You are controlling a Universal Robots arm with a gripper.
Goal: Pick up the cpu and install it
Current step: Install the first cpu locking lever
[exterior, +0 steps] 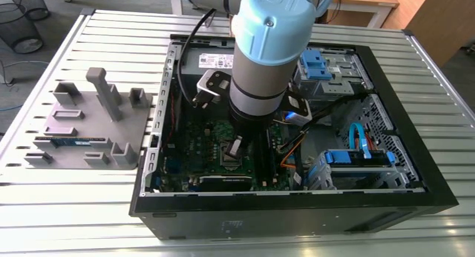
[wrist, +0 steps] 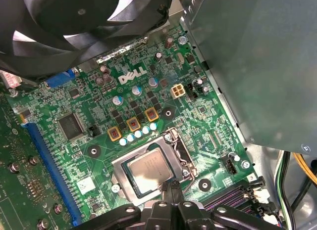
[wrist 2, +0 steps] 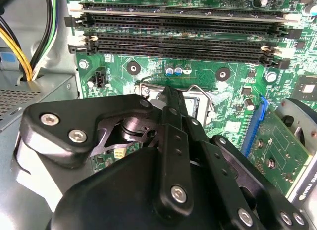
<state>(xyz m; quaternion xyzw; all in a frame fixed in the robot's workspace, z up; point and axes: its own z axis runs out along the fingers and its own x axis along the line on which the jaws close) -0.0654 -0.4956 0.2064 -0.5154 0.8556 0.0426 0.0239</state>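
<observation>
While the arm [exterior: 260, 73] reaches down into the open computer case [exterior: 297, 212] lying on the slatted table [exterior: 74, 212], the gripper [wrist: 171, 189] hangs low over the green motherboard [wrist: 198, 111]. In the first wrist view the cpu [wrist: 148, 169] lies flat inside the socket frame [wrist: 185, 156], silver-grey top facing up, square to the frame and level with it. The gripper tips stand at the edge of the cpu; whether they touch it cannot be determined. The jaws are drawn together to a narrow slit with nothing visible between them. In the second wrist view the black fingers [wrist 2: 173, 141] run as one closed blade toward the socket, and the gripper [wrist 2: 168, 94] covers most of the chip. The memory slots [wrist 2: 178, 22] lie just beyond the socket, and yellow cables [wrist 2: 15, 47] run along the case wall. A black fan [wrist: 74, 22] sits near the board in the first wrist view, and a long blue slot [wrist: 49, 165] runs beside the socket area. At the exterior view's left, well apart from the case, the grey fixture plate [exterior: 74, 129] carries a blue-green memory stick [exterior: 70, 140] between its blocks
</observation>
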